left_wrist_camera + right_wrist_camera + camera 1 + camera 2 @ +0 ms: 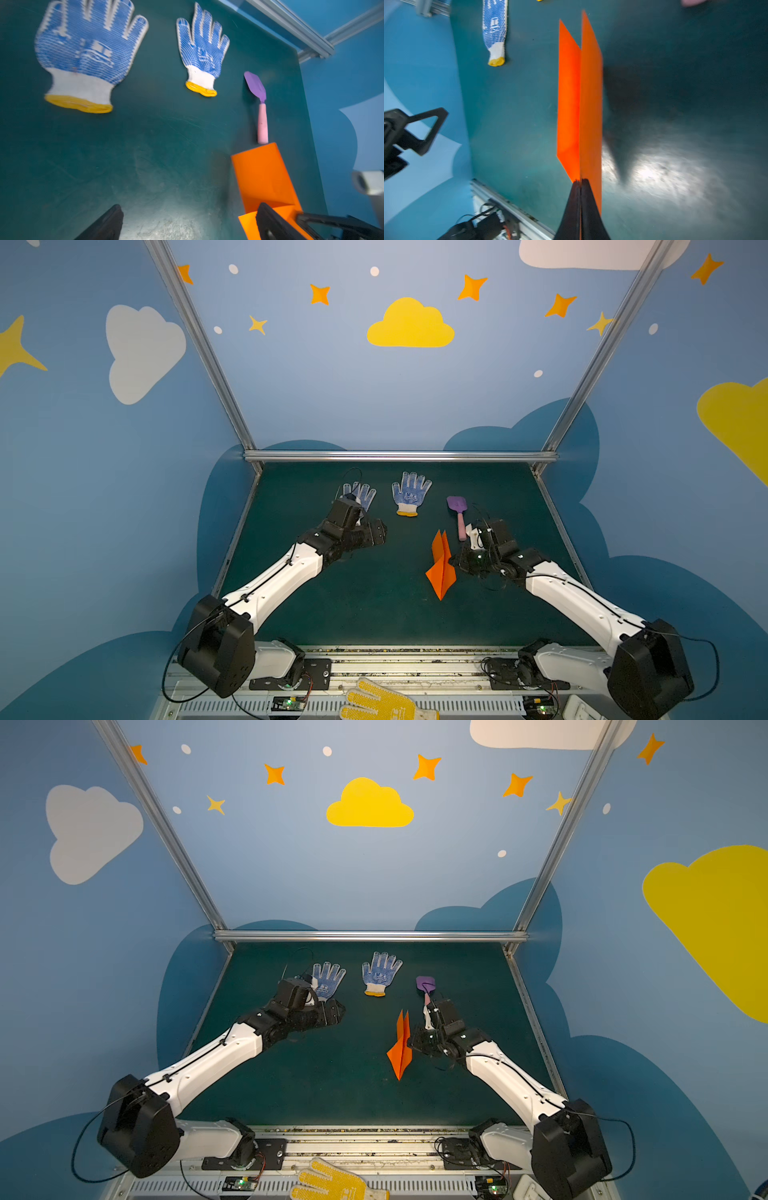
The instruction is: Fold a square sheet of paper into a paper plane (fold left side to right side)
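The square sheet of paper is folded into the paper plane (441, 568) (400, 1048), a bright orange dart with its nose toward the table's front and its wings raised. My right gripper (580, 181) is shut on the plane's lower fold, with the orange wings (580, 93) running straight out from the fingertips. In both top views this gripper (456, 562) (411, 1042) sits against the plane's right side. My left gripper (379, 533) (190, 220) is open and holds nothing. It hovers left of the plane, well apart from it. In the left wrist view one finger (270, 224) overlaps the orange paper (264, 176).
Two blue dotted gloves (411, 495) (362, 494) lie at the back of the green mat (374, 605). A purple-and-pink toy shovel (458, 514) lies just behind the right gripper. A yellow dotted glove (382, 701) rests on the front rail. Aluminium bars frame the table.
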You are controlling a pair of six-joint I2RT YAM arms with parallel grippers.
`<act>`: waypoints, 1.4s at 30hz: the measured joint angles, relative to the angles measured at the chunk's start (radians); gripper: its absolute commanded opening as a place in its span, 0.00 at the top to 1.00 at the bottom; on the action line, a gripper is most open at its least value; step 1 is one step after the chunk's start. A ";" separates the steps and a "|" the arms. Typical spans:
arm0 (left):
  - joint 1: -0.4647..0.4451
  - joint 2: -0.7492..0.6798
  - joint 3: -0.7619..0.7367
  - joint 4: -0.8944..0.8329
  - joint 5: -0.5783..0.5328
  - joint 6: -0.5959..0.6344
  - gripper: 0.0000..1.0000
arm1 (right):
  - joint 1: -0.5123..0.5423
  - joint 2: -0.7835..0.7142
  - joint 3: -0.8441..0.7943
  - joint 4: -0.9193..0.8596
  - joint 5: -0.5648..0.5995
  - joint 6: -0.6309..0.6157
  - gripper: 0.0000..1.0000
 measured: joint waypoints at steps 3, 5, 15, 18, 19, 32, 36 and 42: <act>0.013 -0.034 -0.021 -0.003 -0.019 -0.009 0.00 | 0.000 0.005 0.076 -0.126 0.069 -0.061 1.00; 0.019 -0.061 -0.042 -0.003 -0.027 -0.015 0.00 | 0.002 0.017 0.114 -0.192 0.121 -0.094 1.00; 0.031 -0.151 -0.101 -0.004 -0.048 -0.032 0.00 | 0.145 0.192 0.149 -0.305 0.296 -0.116 1.00; 0.032 -0.151 -0.101 -0.004 -0.047 -0.038 0.00 | 0.196 0.253 0.149 -0.288 0.299 -0.093 1.00; 0.032 -0.151 -0.101 -0.004 -0.047 -0.041 0.00 | 0.213 0.275 0.149 -0.276 0.299 -0.084 1.00; 0.032 -0.142 -0.111 0.003 0.011 -0.079 0.00 | 0.142 0.266 0.117 -0.198 0.241 -0.014 0.46; 0.032 -0.138 -0.111 -0.002 0.020 -0.078 0.00 | 0.026 0.180 0.026 -0.159 0.203 -0.008 0.45; 0.032 -0.126 -0.112 -0.001 0.026 -0.078 0.00 | -0.108 0.146 -0.115 -0.082 0.100 -0.008 0.43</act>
